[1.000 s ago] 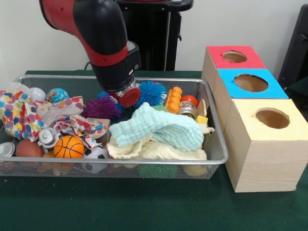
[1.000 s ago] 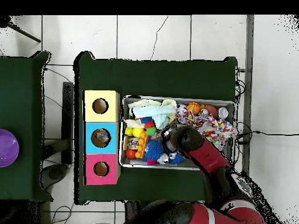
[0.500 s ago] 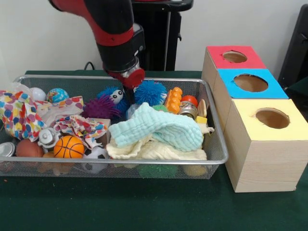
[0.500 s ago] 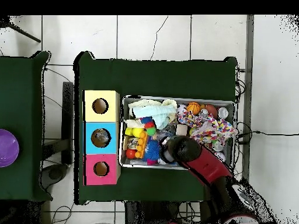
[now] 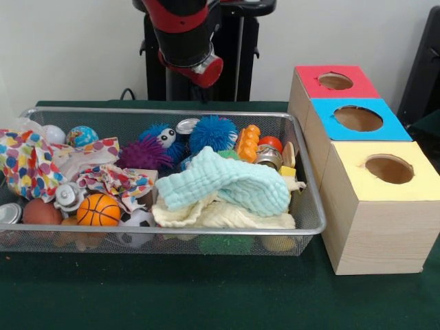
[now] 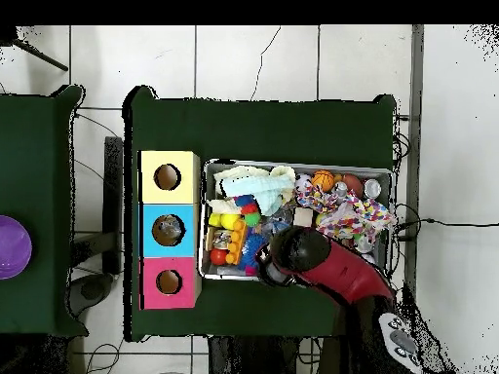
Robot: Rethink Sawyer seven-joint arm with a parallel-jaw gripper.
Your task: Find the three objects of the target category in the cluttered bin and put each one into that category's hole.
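Note:
My gripper (image 5: 201, 77) hangs high over the back edge of the wire bin (image 5: 308, 218), above a silver can (image 5: 187, 125) and a blue spiky ball (image 5: 214, 132). Nothing shows in it, and the dark pedestal behind hides its tips. In the overhead view the red arm (image 6: 322, 263) covers the gripper at the bin's lower edge (image 6: 292, 280). The bin also holds a purple spiky ball (image 5: 143, 154), a blue spiky ball with eyes (image 5: 161, 136), an orange basketball (image 5: 98, 210) and a mint cloth (image 5: 230, 182). Beside the bin stand a red box (image 5: 335, 81), a blue box (image 5: 357, 118) and a yellow box (image 5: 388, 168), each with a round hole.
A polka-dot cloth (image 5: 27, 165), a globe ball (image 5: 82, 135), a metal tin (image 5: 267, 157) and an orange toy (image 5: 247, 143) crowd the bin. Something lies inside the blue box's hole (image 6: 168, 230). A purple bowl (image 6: 12, 246) sits on a second table.
The arm has risen out of the bin and drawn back toward the bin's far edge. The silver can and the blue ball with eyes, covered before, now show.

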